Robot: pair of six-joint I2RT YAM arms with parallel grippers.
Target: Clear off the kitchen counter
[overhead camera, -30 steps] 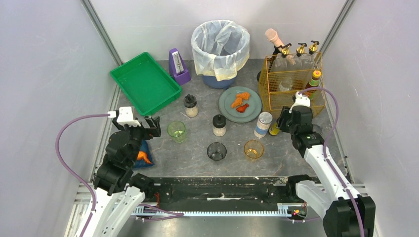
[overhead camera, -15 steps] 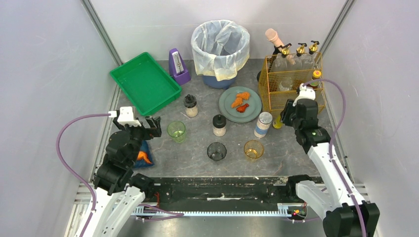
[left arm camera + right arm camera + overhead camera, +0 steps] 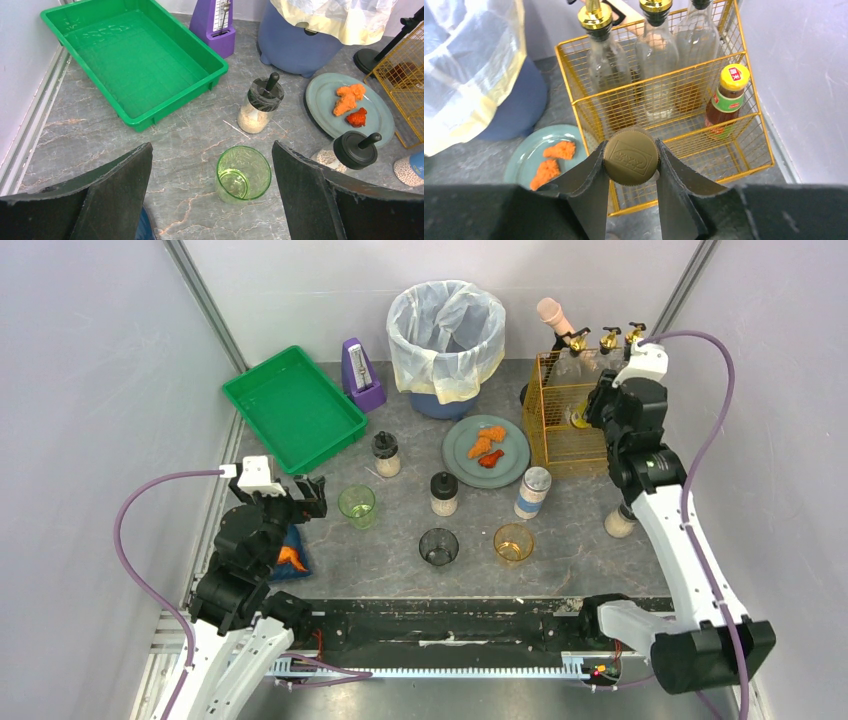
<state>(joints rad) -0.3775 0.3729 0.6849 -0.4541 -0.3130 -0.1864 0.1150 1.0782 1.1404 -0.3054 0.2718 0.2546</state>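
Note:
The kitchen counter [image 3: 400,540] is dark grey marbled stone. My right gripper [image 3: 631,151] is shut on a bottle with a brown-gold cap [image 3: 631,156], held up over the front part of the yellow wire basket [image 3: 684,82]; in the top view this gripper [image 3: 605,412] hangs above the basket [image 3: 560,445]. The bottle's body is hidden under the cap and fingers. High over the counter my left gripper [image 3: 211,146] is open, with a green glass [image 3: 243,172] standing just ahead between its fingers, untouched; from above the glass [image 3: 357,506] sits right of that gripper [image 3: 300,496].
On the counter stand two black-lidded shakers [image 3: 386,453] [image 3: 443,493], a dark glass [image 3: 438,546], an amber glass [image 3: 513,542], a blue-labelled jar [image 3: 532,492], a grain jar [image 3: 619,522] and a plate [image 3: 462,458] of orange food. Behind: green tray [image 3: 292,408], metronome [image 3: 361,375], lined bin [image 3: 445,340]. A sauce bottle [image 3: 726,100] stands in the basket.
My right arm has lifted the gold-capped bottle from the counter beside the basket and carried it up and back over the basket. The left arm has not moved.

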